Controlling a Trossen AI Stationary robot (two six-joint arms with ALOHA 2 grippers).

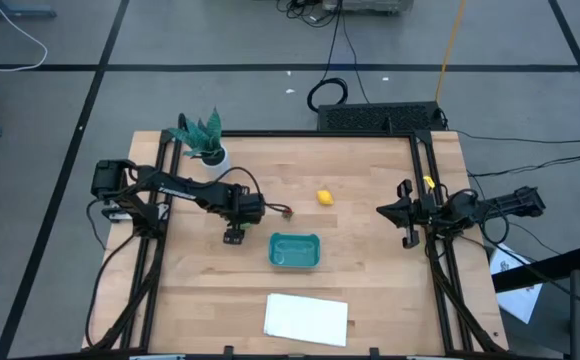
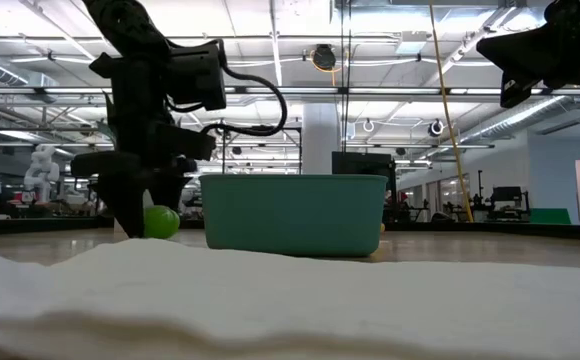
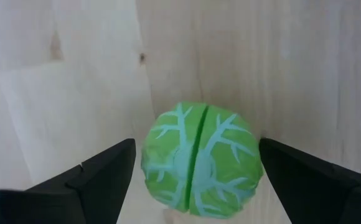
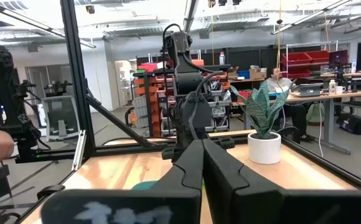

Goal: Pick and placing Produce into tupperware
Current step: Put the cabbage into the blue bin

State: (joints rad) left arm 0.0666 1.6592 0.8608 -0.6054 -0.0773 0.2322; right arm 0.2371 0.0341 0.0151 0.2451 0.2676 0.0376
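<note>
The round light-green produce (image 3: 199,163), marked with pale veins, rests on the wooden table. My left gripper (image 3: 196,145) is open and points down over it, one finger on each side; I see no touch. In the low view the green piece (image 2: 162,222) sits beside the left gripper (image 2: 138,222), just left of the teal tupperware (image 2: 293,214). From above, the left gripper (image 1: 235,236) hides the green piece. The tupperware (image 1: 295,250) lies right of it. The red piece (image 1: 286,210) and the yellow lemon (image 1: 324,197) lie farther back. My right gripper (image 1: 385,211) waits shut at the right side, raised.
A potted plant with teal leaves (image 1: 205,138) stands at the far left corner. A flat white sheet (image 1: 306,318) lies near the front edge. Black frame rails (image 1: 155,250) run along both table sides. A person sits at a desk beyond the table (image 4: 280,84).
</note>
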